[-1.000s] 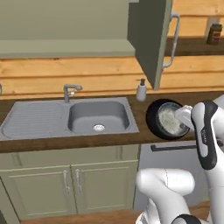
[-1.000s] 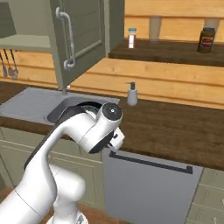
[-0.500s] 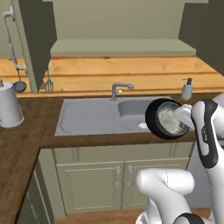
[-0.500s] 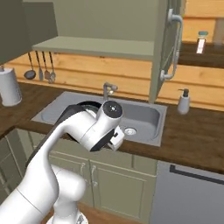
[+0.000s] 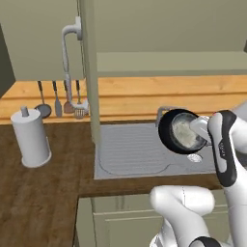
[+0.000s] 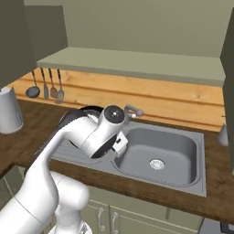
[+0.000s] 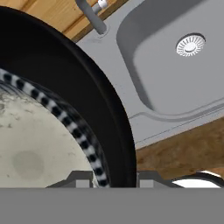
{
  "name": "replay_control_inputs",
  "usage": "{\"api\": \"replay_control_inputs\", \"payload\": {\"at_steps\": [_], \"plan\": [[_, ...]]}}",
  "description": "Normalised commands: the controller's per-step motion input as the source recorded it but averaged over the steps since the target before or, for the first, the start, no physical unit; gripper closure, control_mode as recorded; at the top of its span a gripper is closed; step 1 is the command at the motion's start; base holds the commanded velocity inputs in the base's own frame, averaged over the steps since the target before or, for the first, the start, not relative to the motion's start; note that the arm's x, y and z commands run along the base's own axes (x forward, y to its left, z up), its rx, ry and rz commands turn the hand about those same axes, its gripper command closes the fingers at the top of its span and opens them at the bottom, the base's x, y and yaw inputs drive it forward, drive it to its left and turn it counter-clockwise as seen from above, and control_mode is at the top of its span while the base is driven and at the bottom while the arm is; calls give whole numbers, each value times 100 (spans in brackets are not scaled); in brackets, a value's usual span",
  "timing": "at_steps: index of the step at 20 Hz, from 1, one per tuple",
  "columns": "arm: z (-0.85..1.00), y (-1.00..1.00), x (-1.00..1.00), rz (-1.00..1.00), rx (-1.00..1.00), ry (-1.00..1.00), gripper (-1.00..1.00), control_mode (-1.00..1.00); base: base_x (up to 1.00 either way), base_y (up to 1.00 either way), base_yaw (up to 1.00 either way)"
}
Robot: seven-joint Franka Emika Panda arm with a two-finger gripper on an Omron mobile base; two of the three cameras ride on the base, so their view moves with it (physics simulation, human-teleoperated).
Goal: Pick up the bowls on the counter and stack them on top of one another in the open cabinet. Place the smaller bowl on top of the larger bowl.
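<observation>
My gripper (image 5: 197, 128) is shut on the rims of two nested bowls, a smaller pale one inside a larger black one, and holds them tilted on edge in the air above the steel sink (image 5: 135, 150). In the hand view the bowls sit close up at the left, their rims pinched between the fingertips (image 7: 83, 179) of the gripper (image 7: 114, 179). The open cabinet's flat shelf (image 5: 169, 62) runs above and behind; from the right it appears as a pale ledge (image 6: 132, 64). The larger bowl's dark rim (image 6: 78, 114) peeks out behind my arm. The smaller bowl is in view inside it.
The cabinet door (image 5: 89, 72) with its curved bar handle (image 5: 67, 53) stands open left of the shelf. A paper towel roll (image 5: 31, 137) stands on the brown counter (image 5: 43, 193). Utensils (image 5: 60, 99) hang on the wall. The faucet (image 6: 132, 109) rises behind the basin (image 6: 157, 151).
The base has driven left along the counter, so the whole scene slid right; the sink and open shelf now lie ahead. The bowls stay held in the gripper.
</observation>
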Motion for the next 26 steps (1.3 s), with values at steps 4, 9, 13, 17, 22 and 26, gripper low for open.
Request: {"api": "replay_control_inputs", "payload": {"at_steps": [4, 9, 13, 17, 22, 26], "plan": [[0, 0, 0, 0, 0, 0, 100, 100, 76, -20, -2], [0, 0, 0, 0, 0, 0, 100, 100, 46, -9, 0], [47, -1, 4, -1, 1, -5, 100, -100, 0, 0, 0], [100, 0, -29, -3, 4, -21, 100, -100, 0, 0, 0], [100, -2, -20, -6, 5, -18, 100, -100, 0, 0, 0], [100, -3, -3, -7, 5, -9, 100, -100, 0, 0, 0]]}}
